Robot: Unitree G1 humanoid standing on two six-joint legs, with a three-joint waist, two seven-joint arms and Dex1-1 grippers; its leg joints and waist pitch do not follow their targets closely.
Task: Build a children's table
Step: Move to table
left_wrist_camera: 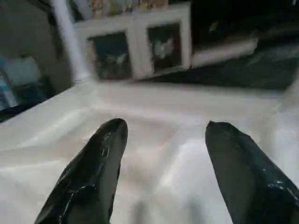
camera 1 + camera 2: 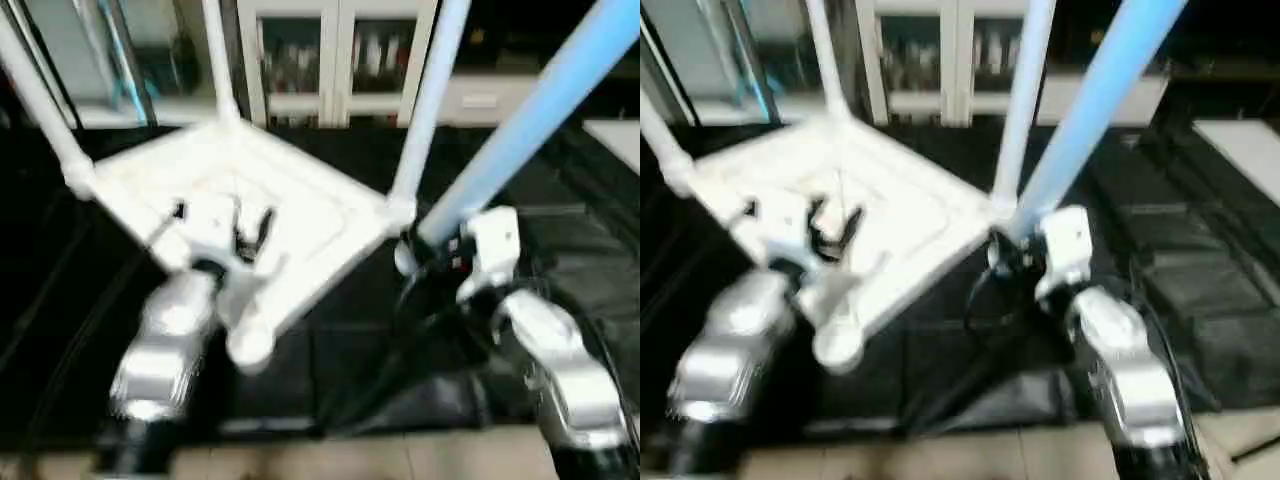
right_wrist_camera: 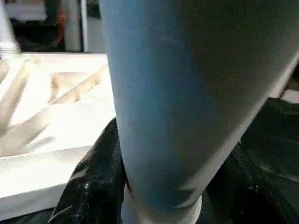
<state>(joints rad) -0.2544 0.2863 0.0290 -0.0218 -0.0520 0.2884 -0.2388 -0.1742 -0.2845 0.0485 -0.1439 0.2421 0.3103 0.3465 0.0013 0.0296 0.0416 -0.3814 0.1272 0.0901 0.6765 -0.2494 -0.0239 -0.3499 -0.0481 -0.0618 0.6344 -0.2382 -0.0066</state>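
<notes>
The children's table lies upside down: its white tabletop rests ribbed side up on the black work table. Three white legs stand in corner sockets, at the left, the far corner and the right. The near corner socket has no leg in it. My right gripper is shut on the thick lower end of a fourth leg, which leans up to the right beside the right corner. In the right wrist view the black fingers clasp this leg. My left gripper hovers open over the tabletop's underside.
White cabinets with glass doors stand behind the work table. The black cover spreads around the tabletop. A strip of pale floor runs along the near edge. A white object sits at the far right.
</notes>
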